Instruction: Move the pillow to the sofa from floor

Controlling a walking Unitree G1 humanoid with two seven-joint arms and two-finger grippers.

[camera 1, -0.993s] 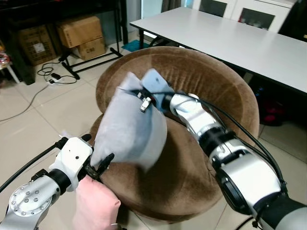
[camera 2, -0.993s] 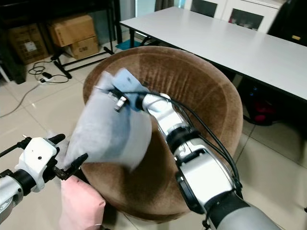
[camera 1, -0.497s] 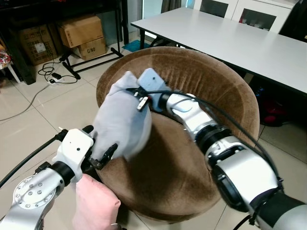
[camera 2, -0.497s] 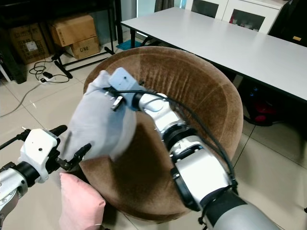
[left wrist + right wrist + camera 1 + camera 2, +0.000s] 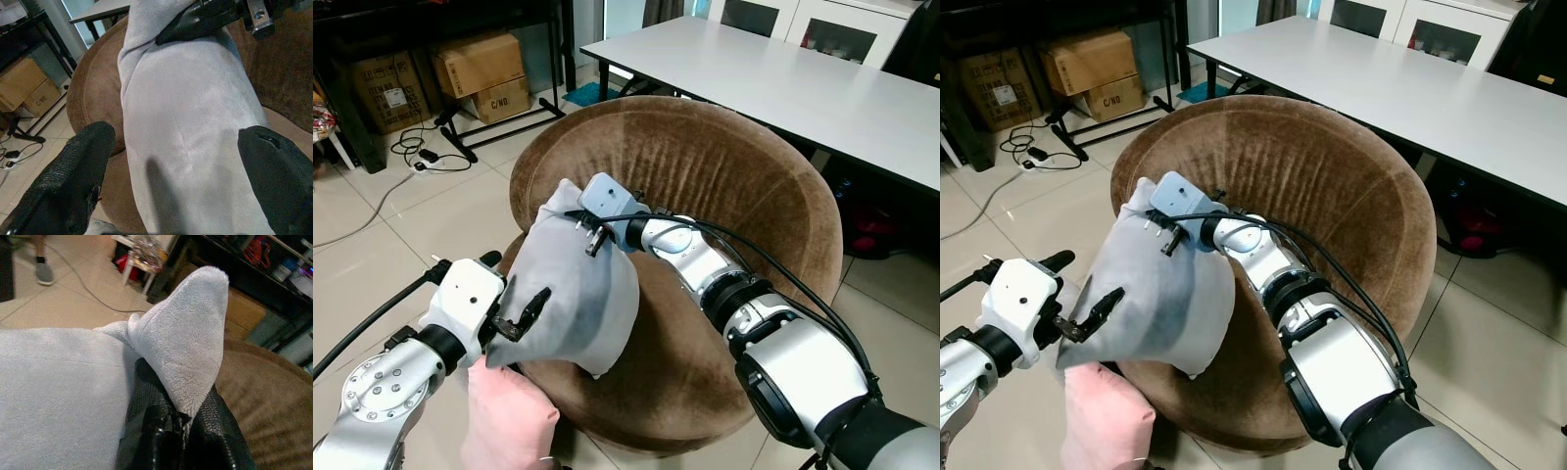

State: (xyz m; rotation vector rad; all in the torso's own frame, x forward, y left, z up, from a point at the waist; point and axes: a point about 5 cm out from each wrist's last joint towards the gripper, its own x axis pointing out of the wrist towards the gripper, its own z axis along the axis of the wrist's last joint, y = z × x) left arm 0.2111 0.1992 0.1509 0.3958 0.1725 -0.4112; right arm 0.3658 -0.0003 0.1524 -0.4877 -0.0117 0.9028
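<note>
A grey pillow [image 5: 573, 294] hangs over the front left part of the round brown sofa [image 5: 724, 166]. My right gripper [image 5: 576, 215] is shut on the pillow's top corner [image 5: 188, 342], which sticks up between the black fingers [image 5: 146, 396]. The pillow's lower end droops at the seat's front edge. My left gripper [image 5: 509, 291] stands open beside the pillow's lower left side. In the left wrist view the pillow [image 5: 190, 147] lies between the spread fingers [image 5: 73, 176]. A pink pillow [image 5: 509, 421] lies on the floor below the left gripper, against the sofa's front.
A long white table [image 5: 783, 78] runs behind the sofa on the right. Cardboard boxes [image 5: 475, 64], a black stand and loose cables [image 5: 421, 152] lie on the tiled floor at the back left. A person's foot [image 5: 44, 271] shows in the right wrist view.
My right gripper has come down and toward me with the grey pillow, which now hangs lower over the seat's front. The left gripper has stayed beside its lower end.
</note>
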